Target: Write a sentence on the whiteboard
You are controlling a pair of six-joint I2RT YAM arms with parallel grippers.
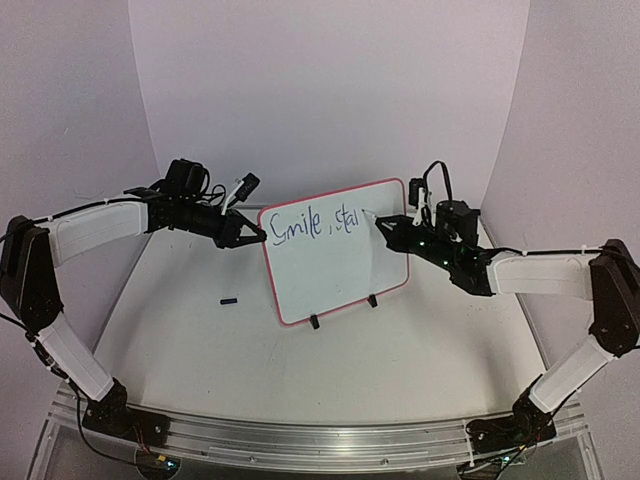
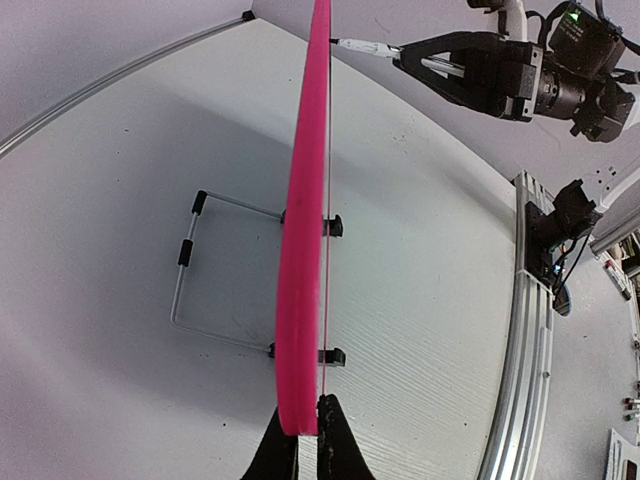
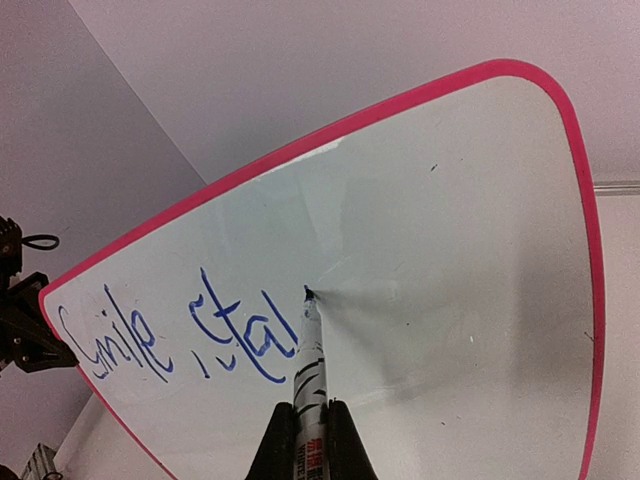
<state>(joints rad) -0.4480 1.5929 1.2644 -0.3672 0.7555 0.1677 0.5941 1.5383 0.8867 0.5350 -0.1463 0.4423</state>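
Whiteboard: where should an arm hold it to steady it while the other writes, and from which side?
Pinch the whiteboard by its left frame edge, coming from the left, jaws straddling the thin panel. It stands upright on clip feet, so only edges can be pinched; the right gripper works the face with the marker. The left gripper grips there.

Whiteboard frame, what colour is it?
The whiteboard frame is bright pink, shown best edge-on in the left wrist view.
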